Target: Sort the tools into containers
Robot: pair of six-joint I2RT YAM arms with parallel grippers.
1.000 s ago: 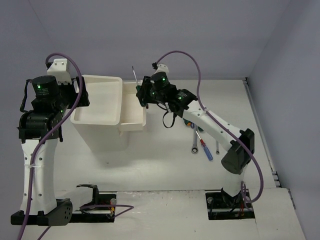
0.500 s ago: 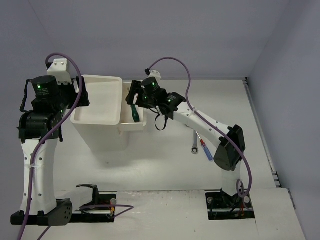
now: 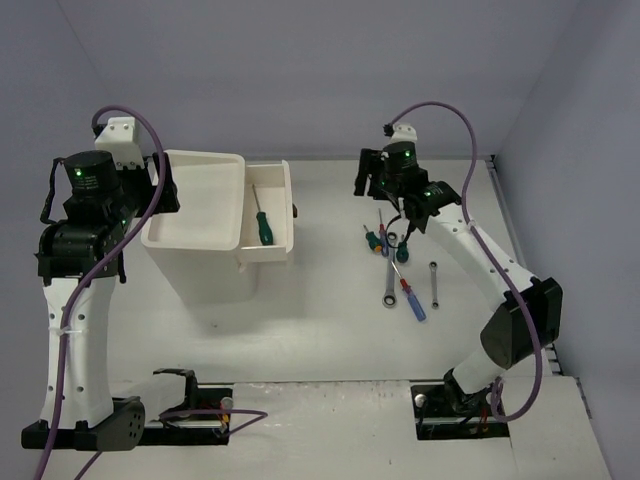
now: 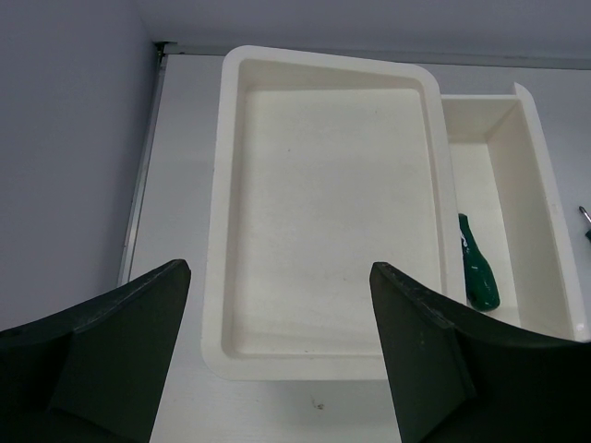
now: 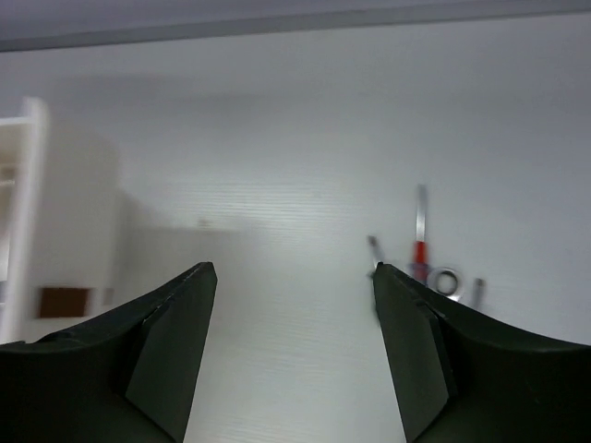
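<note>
The white box has a shallow tray top point(image 3: 195, 205) and one pulled-out drawer point(image 3: 283, 210) on its right. A green-handled screwdriver point(image 3: 263, 226) lies in that drawer; it also shows in the left wrist view point(image 4: 478, 273). My right gripper point(image 3: 366, 186) is open and empty, above the table just left of the loose tools point(image 5: 293, 269). There lie a small green-handled screwdriver point(image 3: 372, 238), a red-handled screwdriver point(image 3: 383, 246), a wrench point(image 3: 388, 285), a blue-handled screwdriver point(image 3: 412, 301) and another wrench point(image 3: 434, 283). My left gripper point(image 4: 279, 268) is open and empty at the tray's left side point(image 3: 163, 190).
The right wrist view is blurred; it shows the box's side with a brown drawer handle point(image 5: 63, 300) at left, and a red screwdriver point(image 5: 420, 252) and a wrench ring point(image 5: 448, 281) at right. Walls close the table at back and right.
My right gripper let the green-handled screwdriver go into the pulled-out drawer, then swung right, away from the box to above the loose tools. The left arm has not moved.
</note>
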